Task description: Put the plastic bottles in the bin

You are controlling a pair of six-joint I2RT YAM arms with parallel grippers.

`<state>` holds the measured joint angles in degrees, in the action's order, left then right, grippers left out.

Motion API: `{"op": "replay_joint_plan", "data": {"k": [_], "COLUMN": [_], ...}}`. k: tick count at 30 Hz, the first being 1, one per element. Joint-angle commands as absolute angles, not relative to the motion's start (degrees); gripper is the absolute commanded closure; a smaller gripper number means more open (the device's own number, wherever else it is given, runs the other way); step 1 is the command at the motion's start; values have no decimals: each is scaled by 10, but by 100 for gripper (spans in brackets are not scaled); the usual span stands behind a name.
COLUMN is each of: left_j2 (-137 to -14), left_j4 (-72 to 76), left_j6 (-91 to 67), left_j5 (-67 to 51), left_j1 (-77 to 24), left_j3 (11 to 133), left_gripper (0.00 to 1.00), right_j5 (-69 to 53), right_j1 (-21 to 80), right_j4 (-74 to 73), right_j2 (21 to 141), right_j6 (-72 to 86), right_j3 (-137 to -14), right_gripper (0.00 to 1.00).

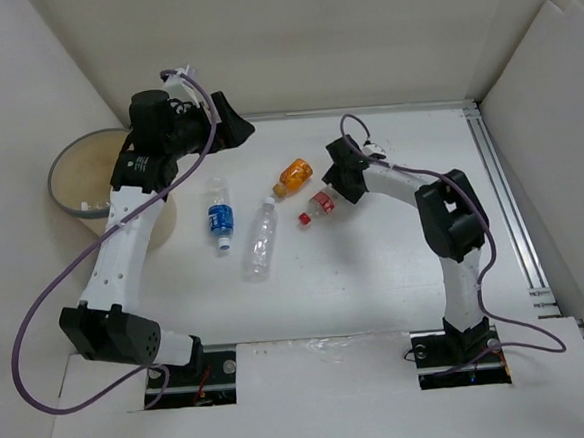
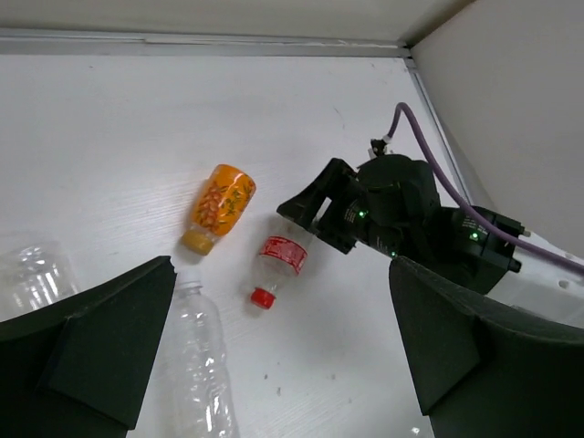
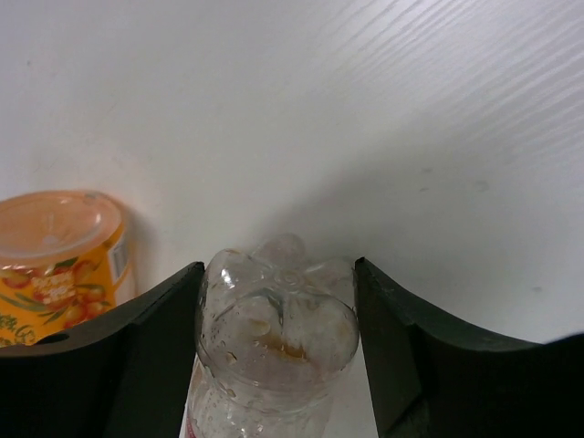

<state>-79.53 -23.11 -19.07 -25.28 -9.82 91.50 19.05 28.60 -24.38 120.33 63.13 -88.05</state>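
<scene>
The red-labelled, red-capped bottle [image 1: 318, 206] lies on the white table. My right gripper [image 1: 341, 180] is at its base, and in the right wrist view the two fingers [image 3: 155, 347] press against both sides of the clear base [image 3: 278, 338]. The orange bottle [image 1: 291, 176] lies just left of it, also seen in the right wrist view [image 3: 59, 246]. A plain clear bottle [image 1: 260, 239] and a blue-labelled bottle [image 1: 219, 216] lie further left. My left gripper [image 1: 237, 126] is open and empty, raised near the back wall, right of the bin [image 1: 69, 179].
The bin stands at the table's left edge, partly hidden by my left arm. A metal rail [image 1: 507, 204] runs along the right side. White walls enclose the back and both sides.
</scene>
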Motion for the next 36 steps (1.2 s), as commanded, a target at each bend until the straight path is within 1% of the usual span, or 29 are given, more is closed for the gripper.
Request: {"op": "replay_joint_plan", "data": {"k": [1,2,3,4,8,10,12,13,16,19,20,23,28,36], "left_j2": [-805,-805,-805,-805,-817,-837,-851,-857,-883,-915,-924,-954,-996,-1001], "left_j4": [-165,-157,-149,-142,-128,-105,-63,-51,0,6,0,-7,11,65], "left_j6": [-216,-221,-228,-228,-214,-214,-221,-221,-211,-177,-171,-171,-203,-237], "left_j5": [-271,-279,-289,-304,-333,-354,-389,-397,-425,-431,-418,-365,-353,-366], "left_j1": [-98,-98,-98,-105,-154,-176,-207,-219,-271,-323,-335,-366,-372,-372], "left_j3": [871,864,859,853,853,848,836,836,839,881,895,936,964,959], "left_gripper": [0,0,0,0,0,0,0,0,0,0,0,0,0,0], "right_j5": [184,184,184,184,174,146,92,68,-31,-152,-167,-202,-246,-314], "right_j1": [257,245,239,233,204,188,179,168,143,131,131,126,120,120], "right_j4": [-234,-234,-234,-234,-226,-187,-157,-129,-116,-97,-91,-91,-84,-32], "right_j2": [1164,1153,1131,1119,1057,1018,991,964,933,896,886,853,814,788], "right_j6": [621,610,601,590,512,441,367,343,293,267,267,262,272,318], "right_j3": [-835,-823,-823,-817,-817,-817,-810,-805,-805,-805,-805,-810,-805,-780], "right_gripper": [88,91,91,100,100,100,100,100,100,100,100,100,100,100]}}
